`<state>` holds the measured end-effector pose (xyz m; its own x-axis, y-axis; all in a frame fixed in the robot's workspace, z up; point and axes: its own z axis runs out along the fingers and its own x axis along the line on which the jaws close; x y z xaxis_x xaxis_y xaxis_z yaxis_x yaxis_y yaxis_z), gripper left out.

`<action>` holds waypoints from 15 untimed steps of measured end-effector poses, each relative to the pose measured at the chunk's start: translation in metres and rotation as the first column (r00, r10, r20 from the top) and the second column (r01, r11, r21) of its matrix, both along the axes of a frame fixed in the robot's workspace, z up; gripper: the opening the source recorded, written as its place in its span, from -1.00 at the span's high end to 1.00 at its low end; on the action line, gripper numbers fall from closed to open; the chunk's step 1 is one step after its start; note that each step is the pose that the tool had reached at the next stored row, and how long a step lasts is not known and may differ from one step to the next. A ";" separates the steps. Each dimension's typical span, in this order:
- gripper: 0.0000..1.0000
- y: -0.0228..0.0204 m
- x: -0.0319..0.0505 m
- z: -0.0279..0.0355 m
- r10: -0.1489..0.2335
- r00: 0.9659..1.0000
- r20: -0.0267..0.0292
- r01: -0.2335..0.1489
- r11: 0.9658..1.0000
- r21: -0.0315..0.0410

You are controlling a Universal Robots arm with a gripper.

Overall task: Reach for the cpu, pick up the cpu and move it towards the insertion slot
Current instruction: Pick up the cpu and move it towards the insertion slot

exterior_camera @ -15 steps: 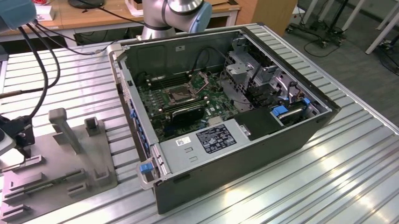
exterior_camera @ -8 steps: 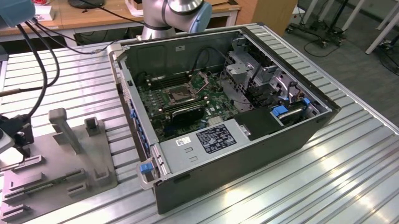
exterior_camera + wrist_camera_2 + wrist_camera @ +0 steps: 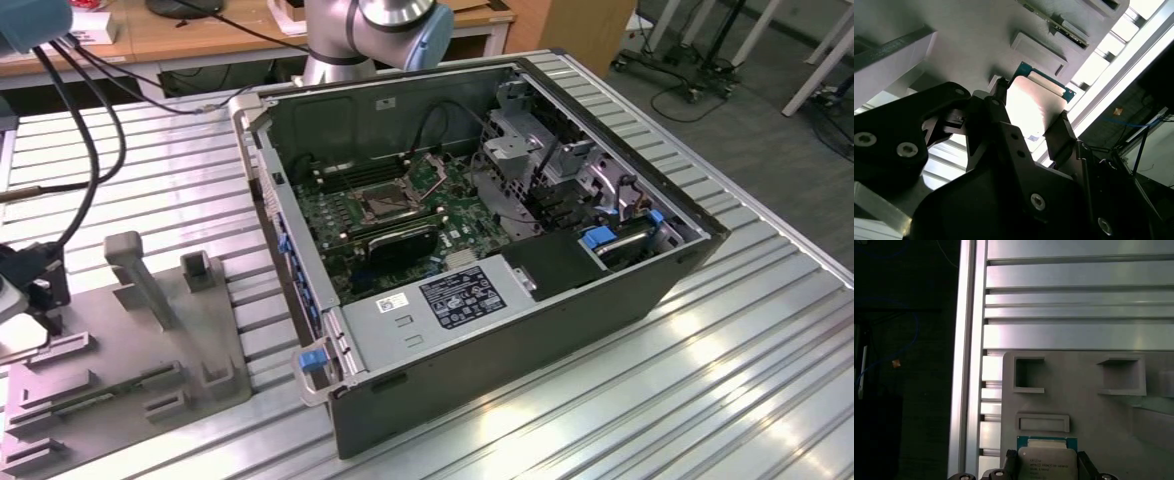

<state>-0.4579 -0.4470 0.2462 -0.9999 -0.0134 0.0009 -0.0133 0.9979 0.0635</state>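
Gripper (image 3: 1029, 107): it is set narrow, drawn in to the width of the chip. One of the fingers (image 3: 999, 95) is seen against each of two opposite edges in both wrist views, so the chip is judged to be gripped.
Chip (image 3: 1047, 465): it is held flat between the fingertips, with its silvery face turned towards the wrist. Whether it has been raised off the surface below cannot be told.
Tray (image 3: 1094, 410): the grey plastic tray lies directly under the gripper. A low rectangular block sits just beyond the chip's far edge, and two square recesses lie further out.
Socket (image 3: 380, 203): it is well apart from the gripper, set in the board inside the open computer case (image 3: 507, 370), which stands on the same slatted table (image 3: 747, 380).
Step in hand: this is judged to be the pick-up, with the grasp made and the carry not yet begun.
Done well: the chip should be lifted straight up and held level, with pressure applied to the two edges only. Its underside should not be dragged over the tray or the block.
Risk: very little edge is offered to the pads, so the chip could be twisted out of the grip by a tilt or a jerk.
Clearance: enough height is judged necessary for the case's wall to be passed.
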 end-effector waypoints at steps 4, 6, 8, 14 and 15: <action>-0.09 0.0000 0.0000 0.0028 0.000 1.000 0.000 0.000 1.000 0.000; -0.09 0.0000 0.0000 0.0042 0.000 1.000 0.000 0.000 1.000 0.000; -0.09 0.0000 0.0000 0.0056 0.000 1.000 0.000 0.000 1.000 0.000; -0.09 0.0000 0.0000 0.0122 0.000 1.000 0.000 0.000 1.000 0.000; -0.09 0.0000 0.0000 0.0129 0.000 1.000 0.000 0.000 1.000 0.000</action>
